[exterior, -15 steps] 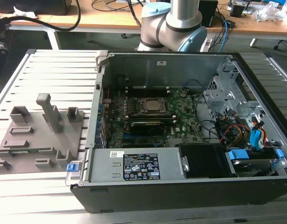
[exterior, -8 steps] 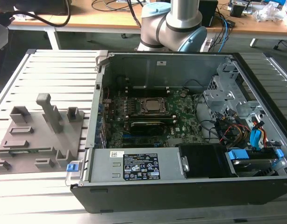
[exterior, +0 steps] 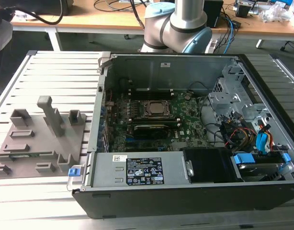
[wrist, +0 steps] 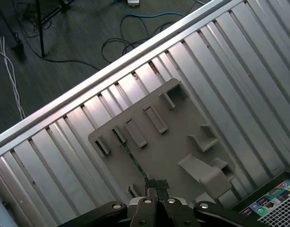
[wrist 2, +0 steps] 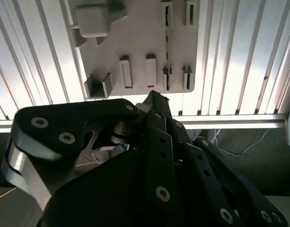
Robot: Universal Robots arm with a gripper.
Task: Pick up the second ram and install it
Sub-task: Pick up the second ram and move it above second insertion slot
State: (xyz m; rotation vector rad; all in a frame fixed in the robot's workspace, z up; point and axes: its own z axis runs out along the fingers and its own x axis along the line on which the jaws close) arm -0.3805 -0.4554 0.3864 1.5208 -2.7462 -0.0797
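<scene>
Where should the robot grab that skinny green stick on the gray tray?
Its long top edge, near the middle, from straight above. The second ram seems to stand on edge in slots of the gray tray, so only that thin edge is free; pinch across its flat faces.

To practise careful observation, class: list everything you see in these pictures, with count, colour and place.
table: one, silver, ribbed, under everything
computer case: one, black, open, exterior view's right
motherboard: one, green, inside the case
CPU socket: one, silver-grey, mid-motherboard
power supply: one, grey, along the case's near wall
holder tray: one, grey, exterior view's left
second ram: one, green, lying in a tray slot
arm: one, silver and pale blue, behind the case
hand: one, black, over the tray, nearest the ram
</scene>
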